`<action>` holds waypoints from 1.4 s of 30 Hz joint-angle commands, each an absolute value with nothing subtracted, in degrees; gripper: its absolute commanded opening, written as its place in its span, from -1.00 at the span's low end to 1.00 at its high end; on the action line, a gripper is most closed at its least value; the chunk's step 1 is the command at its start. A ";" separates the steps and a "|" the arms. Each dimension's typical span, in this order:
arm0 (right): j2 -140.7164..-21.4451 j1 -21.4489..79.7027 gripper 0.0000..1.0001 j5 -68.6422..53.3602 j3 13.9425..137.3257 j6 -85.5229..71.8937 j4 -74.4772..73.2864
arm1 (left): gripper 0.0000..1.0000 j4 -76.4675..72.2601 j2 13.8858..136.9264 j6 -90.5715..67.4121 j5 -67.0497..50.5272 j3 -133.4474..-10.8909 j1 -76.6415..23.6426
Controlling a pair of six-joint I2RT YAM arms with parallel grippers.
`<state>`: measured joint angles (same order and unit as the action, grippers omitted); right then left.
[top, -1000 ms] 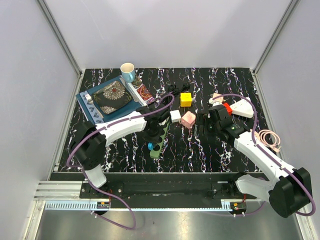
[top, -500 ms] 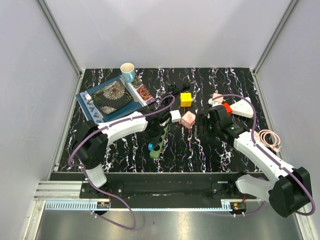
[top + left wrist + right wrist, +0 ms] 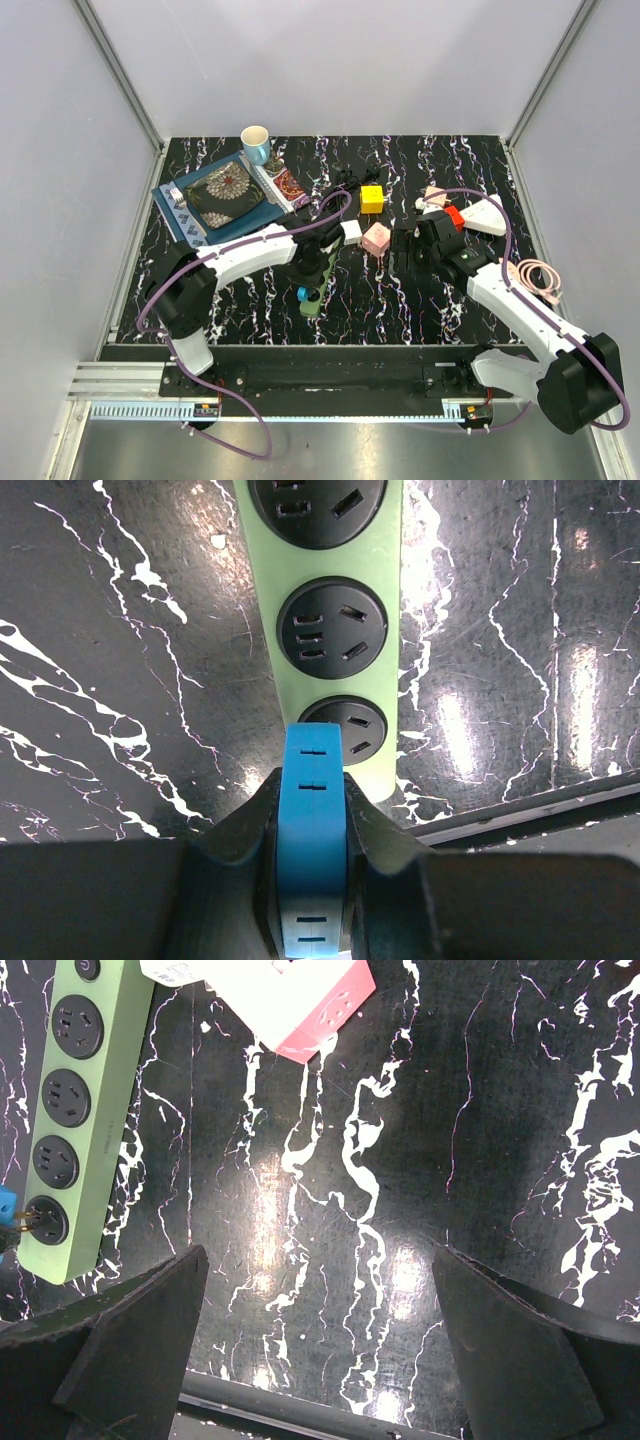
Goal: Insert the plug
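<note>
Prongs (image 3: 27,1220) of plug (image 3: 5,1203): right wrist only

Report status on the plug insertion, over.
Left gripper shut on blue plug. Plug at end socket of green power strip, prongs not yet in. Right gripper open, empty, off to the side. Nothing blocking the socket.

Black white-veined table (image 3: 380,305), pale grey walls (image 3: 350,60)

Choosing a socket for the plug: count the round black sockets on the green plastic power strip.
4, along the green plastic power strip: one beside its switch, two mid-strip, one at the end by the blue plug. Others may be cropped.
</note>
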<state>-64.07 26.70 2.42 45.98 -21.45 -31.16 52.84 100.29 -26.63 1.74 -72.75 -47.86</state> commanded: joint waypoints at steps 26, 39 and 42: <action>-64.07 26.63 0.99 1.32 45.26 -19.86 -29.00 | -1.00 52.38 102.74 -28.56 8.17 -74.71 -48.95; -64.16 26.63 0.99 0.70 45.00 -19.69 -28.92 | -1.00 50.28 102.75 -29.09 7.73 -72.52 -49.48; -64.16 26.63 0.99 0.53 45.09 -19.51 -28.83 | -1.00 49.05 102.74 -29.71 7.56 -69.97 -49.66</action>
